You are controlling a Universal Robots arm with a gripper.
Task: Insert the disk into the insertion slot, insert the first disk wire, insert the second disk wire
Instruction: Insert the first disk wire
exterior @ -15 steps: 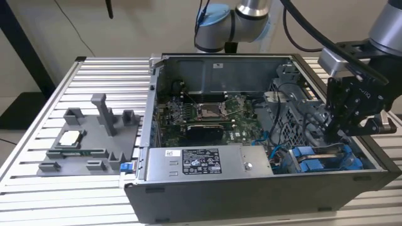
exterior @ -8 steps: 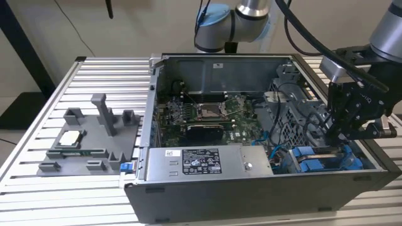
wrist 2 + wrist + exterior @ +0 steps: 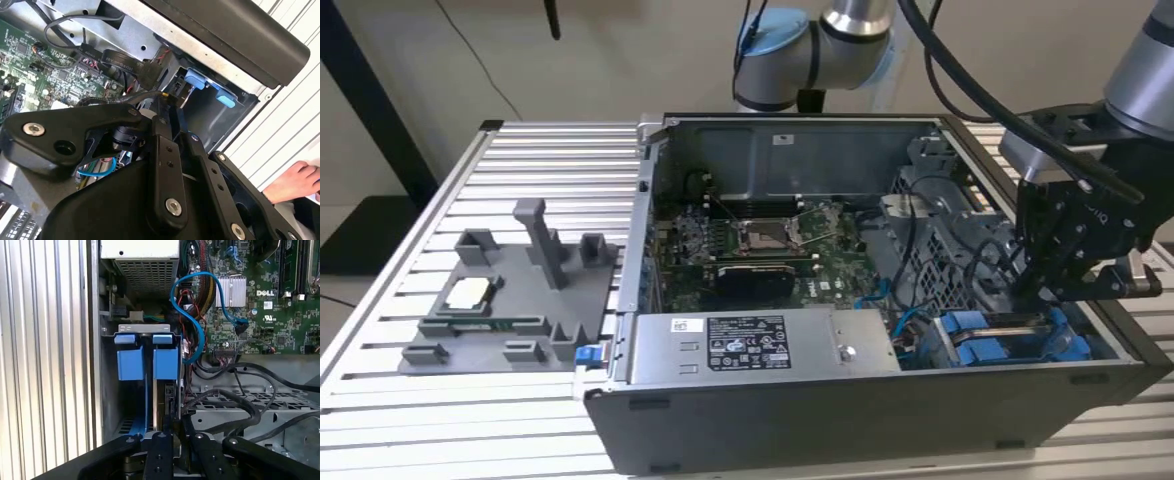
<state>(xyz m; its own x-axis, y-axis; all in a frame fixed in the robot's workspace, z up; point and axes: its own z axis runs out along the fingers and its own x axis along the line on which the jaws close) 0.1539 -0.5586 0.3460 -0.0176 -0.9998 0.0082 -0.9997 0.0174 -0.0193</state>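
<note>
Pincer (image 3: 170,424) is being held deep at the drive bay (image 3: 106,390) of the opened PC case (image 3: 854,420). It is being lined up lengthwise w/ the disk (image 3: 162,397), apparently so a disk wire's plug is being guided straight to the disk and not at an angle. The pincer is being kept nearly shut, apparently pinching the plug. Its tip is being shown right at the disk's near end, touching or nearly so.

Disk is being presented edge-on directly ahead of the pincer tip and, by the look of it, is already lying w/in the slot. Its bright blue carrier frame (image 3: 165,363) is being shown at the end farthest from the pincer, w/ a small blue tab beyond. Disk body is being seen as a thin dark slab w/ a paler metal edge; its label is being hidden at these angles.

A second blue carrier (image 3: 130,365) is being kept just beside it, off to one side of the pincer's line, apparently w/o a drive. Blue data cable (image 3: 194,315) is being left looping on the pincer's other side, btwn bay and motherboard (image 3: 260,295), prob. so the slot approach is being kept free. Whether it is joined to the disk cannot be told. Black wire bundle (image 3: 240,402) is being draped close alongside the pincer.

PSU box (image 3: 747,345) is being shown near the pincer, toward the exterior view's left. A person's hand (image 3: 295,180) is being seen outside the case, well apart from the pincer.
</note>
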